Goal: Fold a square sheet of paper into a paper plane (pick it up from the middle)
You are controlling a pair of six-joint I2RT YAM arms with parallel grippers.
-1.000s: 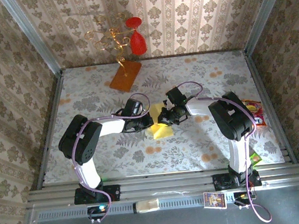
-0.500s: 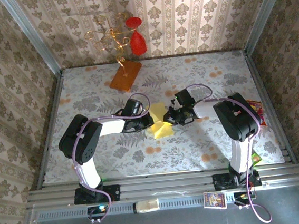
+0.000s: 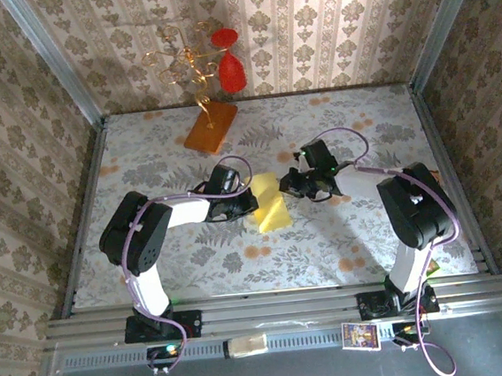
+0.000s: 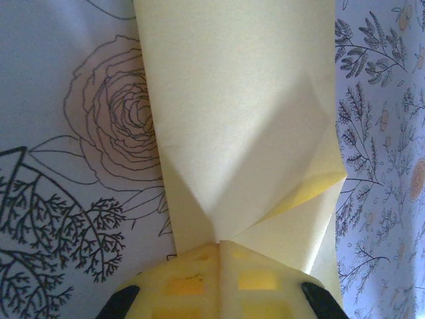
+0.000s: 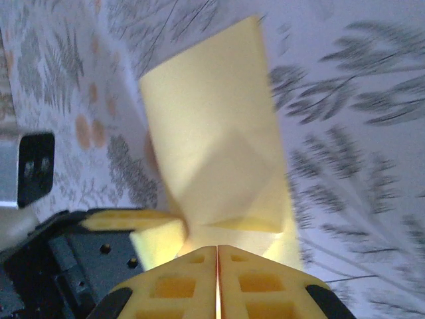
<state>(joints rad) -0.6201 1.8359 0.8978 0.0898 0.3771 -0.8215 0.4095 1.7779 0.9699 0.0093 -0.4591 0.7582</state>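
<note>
The square sheet of paper point(image 3: 271, 205) sits pinched in the left claw point(image 4: 220, 251).

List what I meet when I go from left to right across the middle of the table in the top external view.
left arm's elbow → left gripper → folded yellow paper → right gripper → right arm's elbow

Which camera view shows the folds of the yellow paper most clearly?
The left wrist view: the yellow paper is close and sharp, with its slanted creases easy to follow. The right wrist view shows the paper at an angle, slightly blurred. In the top view the paper is a small yellow shape between the arms.
</note>
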